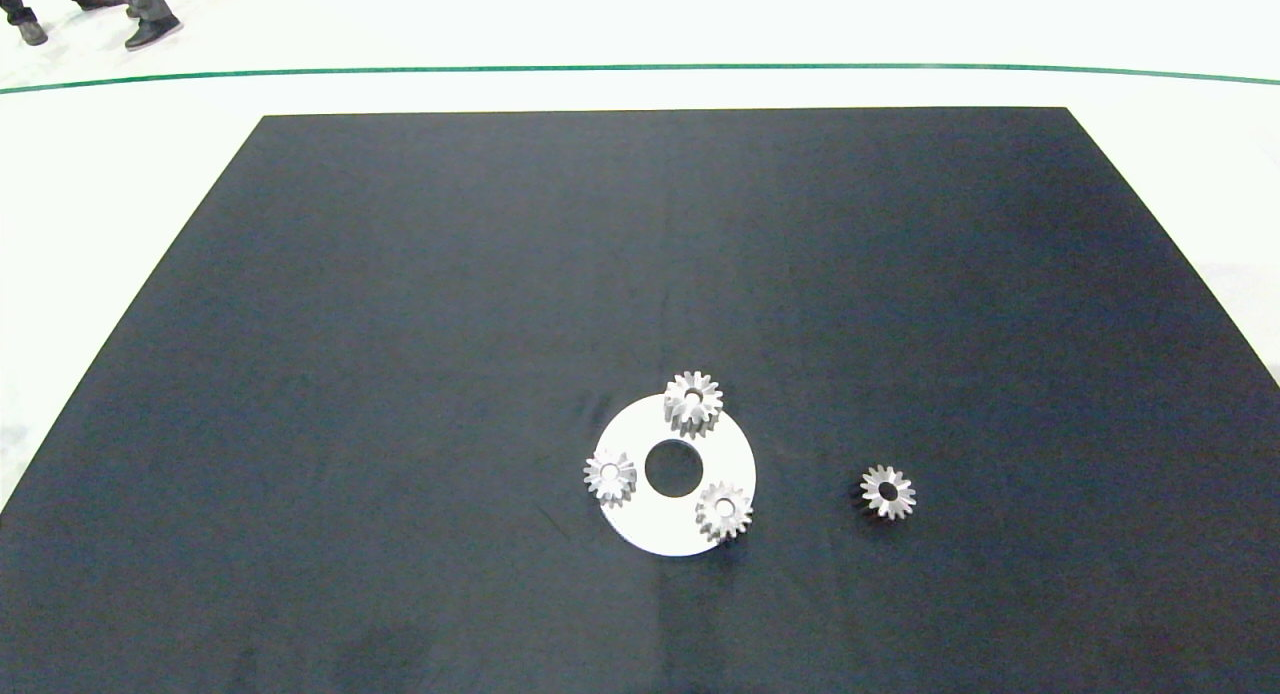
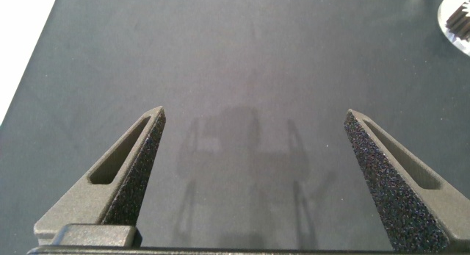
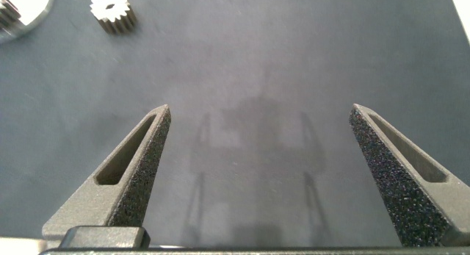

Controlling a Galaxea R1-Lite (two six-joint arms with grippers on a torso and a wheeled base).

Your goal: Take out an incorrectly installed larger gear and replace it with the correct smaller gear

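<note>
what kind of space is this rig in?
Probably a lab or test floor, not a workshop bench: a plain black mat with only a white ring plate and four loose-looking gears, a pale floor with a green line, and a person's shoes beyond.

The left gripper [image 2: 253, 134] hangs above the dark mat [image 2: 235, 56], its two grey fingers [image 2: 136, 163] spread wide apart with nothing between them. A white disc [image 2: 449, 21] carrying a silver gear [image 2: 461, 21] shows at the mat's edge of view.
</note>
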